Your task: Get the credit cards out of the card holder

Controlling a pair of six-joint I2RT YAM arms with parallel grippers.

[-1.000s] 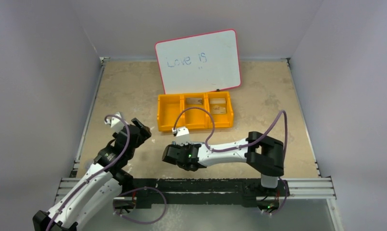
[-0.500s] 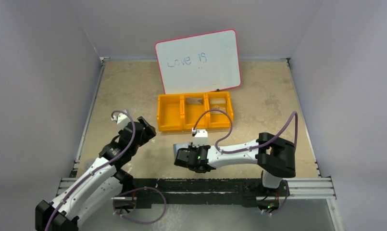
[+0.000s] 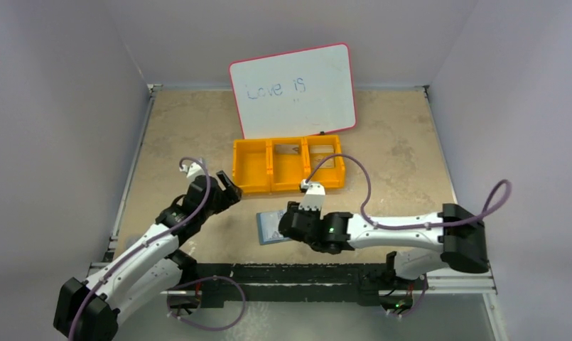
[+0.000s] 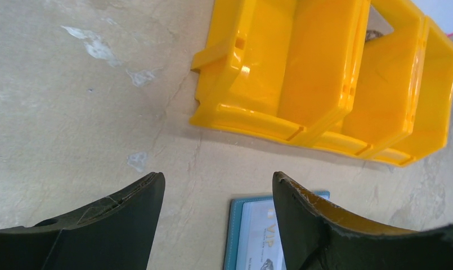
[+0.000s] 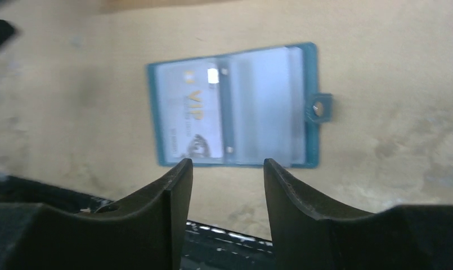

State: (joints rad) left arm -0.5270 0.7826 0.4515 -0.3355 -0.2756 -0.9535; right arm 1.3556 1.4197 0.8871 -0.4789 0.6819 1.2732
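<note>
— Card holder: where does it lie, and what has changed?
— Open and flat on the table, just in front of the orange bin. A second ago the right gripper covered it; since then that arm has drawn back to the right and the blue-grey inside shows.
— And the fingers?
— The right pair, nearly closed a second ago, now stands spread and holds nothing, poised above the holder's near edge. The left gripper has moved forward toward the bin's left corner, spread wide and empty as before.
— Any credit cards still in it?
— One pale card marked VIP sits in a pocket (the other pocket is too blurred to judge). The snap tab sticks out from the opposite edge.
— What is around it?
— A whiteboard leans behind the bin, and something greyish lies in the middle compartment. From the left wrist, a finger hides much of the holder, and from above the right gripper overlaps its right edge
</note>
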